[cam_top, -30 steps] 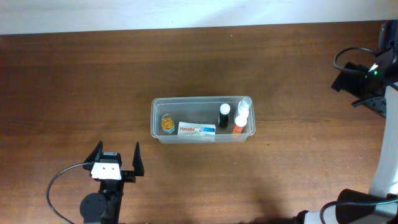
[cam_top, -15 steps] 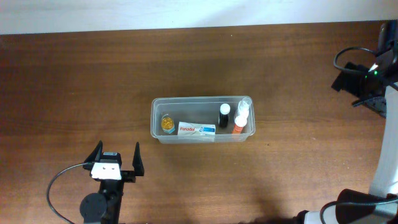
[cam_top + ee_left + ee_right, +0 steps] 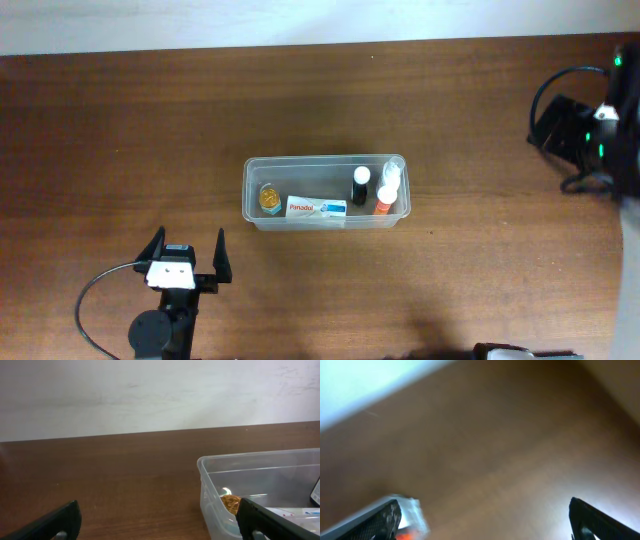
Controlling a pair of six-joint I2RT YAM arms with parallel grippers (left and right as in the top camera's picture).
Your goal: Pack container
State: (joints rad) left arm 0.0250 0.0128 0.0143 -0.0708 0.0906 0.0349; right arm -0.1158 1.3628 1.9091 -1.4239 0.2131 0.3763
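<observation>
The clear plastic container (image 3: 327,222) stands at the middle of the table. Inside lie a small gold-lidded jar (image 3: 269,197), a white Panadol box (image 3: 317,208), a white-capped black bottle (image 3: 360,185), a clear bottle (image 3: 392,175) and an orange bottle (image 3: 384,203). My left gripper (image 3: 187,252) is open and empty, near the front left, apart from the container. The left wrist view shows the container's corner (image 3: 210,485) and the jar (image 3: 230,503) between open fingers (image 3: 160,522). My right arm (image 3: 590,135) is at the far right edge; its fingers (image 3: 485,520) are spread wide and empty, in a blurred view.
The table is dark brown wood (image 3: 150,130), with a white wall beyond its far edge (image 3: 150,390). A black cable (image 3: 95,290) loops beside the left arm's base.
The right arm has shifted at the right edge of the table and its wrist view is blurred by motion. The left arm and the container's contents have not moved.
</observation>
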